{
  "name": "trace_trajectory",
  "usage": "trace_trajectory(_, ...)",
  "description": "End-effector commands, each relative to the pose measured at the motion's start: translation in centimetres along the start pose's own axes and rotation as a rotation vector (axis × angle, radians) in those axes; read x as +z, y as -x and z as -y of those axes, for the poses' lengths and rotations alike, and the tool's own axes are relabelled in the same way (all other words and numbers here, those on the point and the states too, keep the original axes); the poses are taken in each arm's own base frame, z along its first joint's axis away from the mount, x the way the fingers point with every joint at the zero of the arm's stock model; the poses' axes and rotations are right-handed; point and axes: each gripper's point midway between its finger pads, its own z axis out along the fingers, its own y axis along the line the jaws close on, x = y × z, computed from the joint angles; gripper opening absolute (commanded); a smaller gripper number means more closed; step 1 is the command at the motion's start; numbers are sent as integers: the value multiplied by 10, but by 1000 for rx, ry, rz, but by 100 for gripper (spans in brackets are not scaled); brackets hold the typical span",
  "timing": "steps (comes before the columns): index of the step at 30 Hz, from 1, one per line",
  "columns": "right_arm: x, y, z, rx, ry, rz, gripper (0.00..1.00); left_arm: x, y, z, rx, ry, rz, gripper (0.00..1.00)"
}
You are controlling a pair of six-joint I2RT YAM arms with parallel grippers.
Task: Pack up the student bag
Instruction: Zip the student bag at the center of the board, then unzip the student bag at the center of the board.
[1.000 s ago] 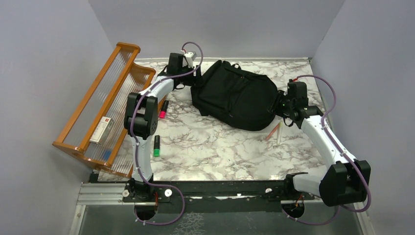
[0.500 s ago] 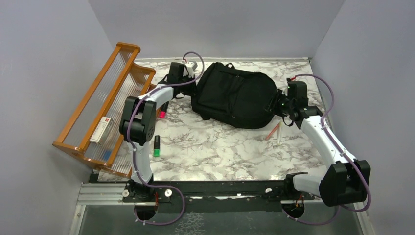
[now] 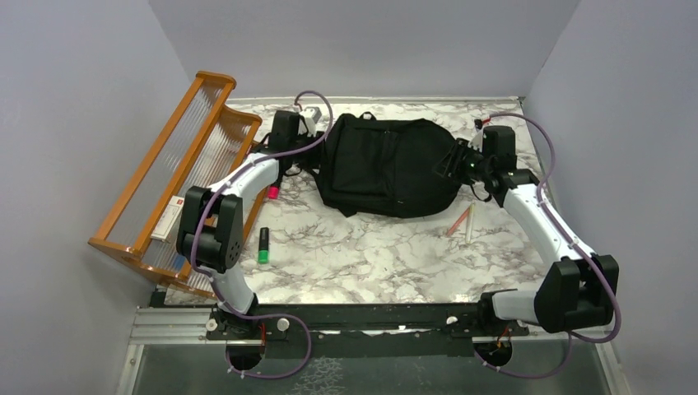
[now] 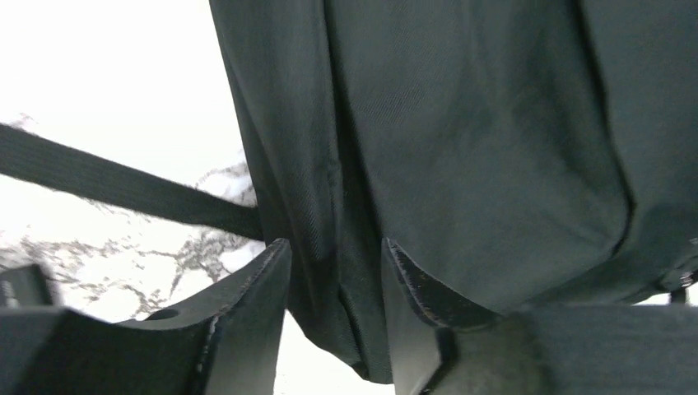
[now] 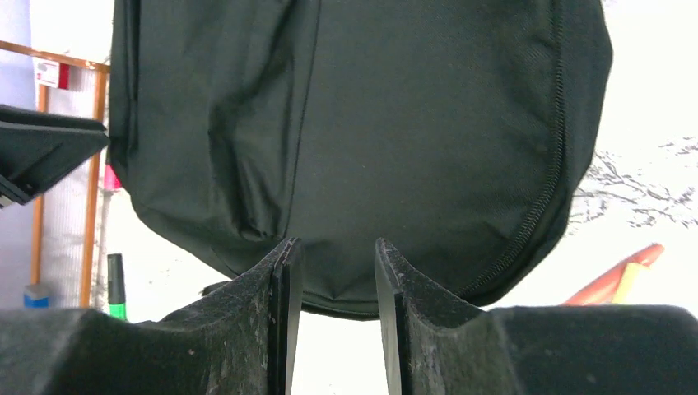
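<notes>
The student bag [image 3: 387, 164] is a large black backpack lying on the marble table at the far middle. My left gripper [image 3: 316, 148] is at the bag's left edge. In the left wrist view the left gripper [image 4: 333, 247] is opening at a fold of the bag's black fabric [image 4: 477, 148], with a strap [image 4: 123, 185] running off to the left. My right gripper [image 3: 454, 161] is at the bag's right edge. In the right wrist view the right gripper [image 5: 336, 243] is part open above the bag's rounded rim [image 5: 395, 123], beside its zip.
An orange wooden rack [image 3: 177, 177] stands at the left with a small box [image 3: 171, 217] in it. A pink highlighter [image 3: 272, 192] and a green highlighter [image 3: 263, 245] lie near the left arm. An orange pencil [image 3: 458, 220] and a white pen [image 3: 469, 225] lie by the right arm.
The bag has turned and shifted left, now lying more level across the table. My left gripper drew back left with its edge. My right gripper moved farther and left with the other edge.
</notes>
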Motion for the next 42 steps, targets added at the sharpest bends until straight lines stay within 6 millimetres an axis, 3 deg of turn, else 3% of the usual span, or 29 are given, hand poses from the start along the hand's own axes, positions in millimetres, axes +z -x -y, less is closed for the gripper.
trace_trajectory(1,1,20,-23,-9,109,37,42,-34,85,26,26,-18,214,49)
trace_trajectory(3,8,20,-27,12,134,31,42,-36,108,38,37,-52,266,51)
trace_trajectory(6,24,19,-36,53,200,-5,42,-21,128,60,81,-119,297,59)
trace_trajectory(10,54,9,-44,121,278,-105,42,15,141,92,140,-208,297,63)
trace_trajectory(14,85,-6,-38,186,284,-181,42,56,147,127,203,-291,300,65)
trace_trajectory(18,103,-22,-35,217,283,-233,42,93,150,154,257,-340,308,65)
trace_trajectory(25,103,-29,-38,225,288,-234,42,143,156,146,251,-319,321,66)
trace_trajectory(33,99,-29,-41,220,294,-235,42,167,157,131,263,-256,334,66)
trace_trajectory(42,98,-30,-42,215,298,-241,42,183,143,132,267,-307,299,62)
